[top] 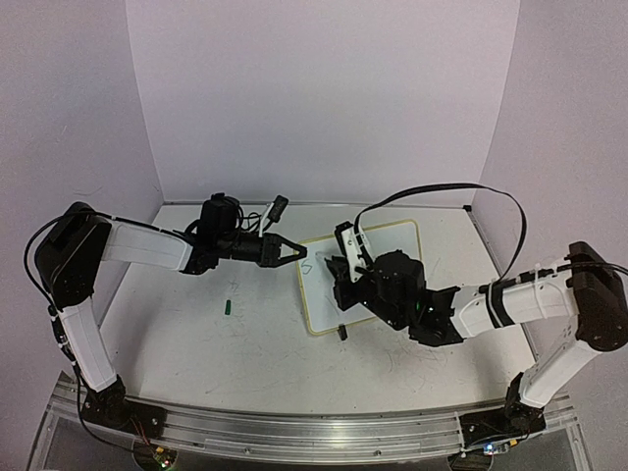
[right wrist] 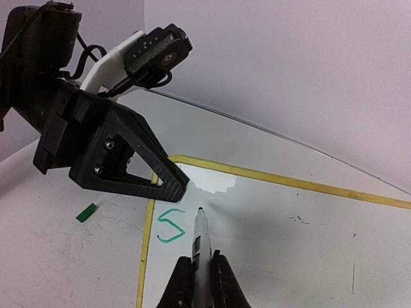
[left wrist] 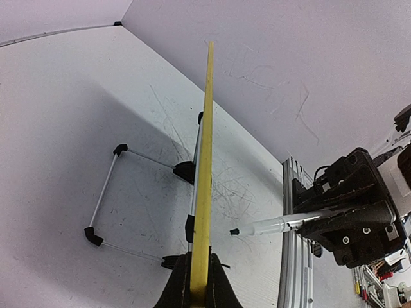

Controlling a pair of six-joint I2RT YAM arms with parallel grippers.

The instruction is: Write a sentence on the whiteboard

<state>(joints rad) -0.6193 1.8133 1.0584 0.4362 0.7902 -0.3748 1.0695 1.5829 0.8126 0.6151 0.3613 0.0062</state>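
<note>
Nearest the lens, the right gripper (right wrist: 196,282) is clamped on a marker (right wrist: 198,240), jaws pinching the barrel with the tip pointing away over the board (right wrist: 276,218); whether the tip touches the surface I cannot tell. Just left of the tip, the sentence (right wrist: 170,226) is only a green S so far, near the board's top-left corner. The left gripper (left wrist: 198,285) is closed on the board's yellow frame at that same corner, seen edge-on from its own wrist; a wire stand (left wrist: 106,192) sits behind the board. From above, the board lies on the table (top: 177,334) between the two arms, right of centre; how steeply it leans I cannot tell. A green cap (top: 228,306) lies on the table, well apart to the left.

The board looks thin, light and stiff, with a slick face; I judge it would slide or rock under pen pressure unless it is held. The frame edge is the place to hold it, clear of the writing area, as the left jaws do now. The marker is slim and smooth; a grip low on the barrel and a light touch should suit it, since a hard press could push the board or twist the pen in the jaws.
</note>
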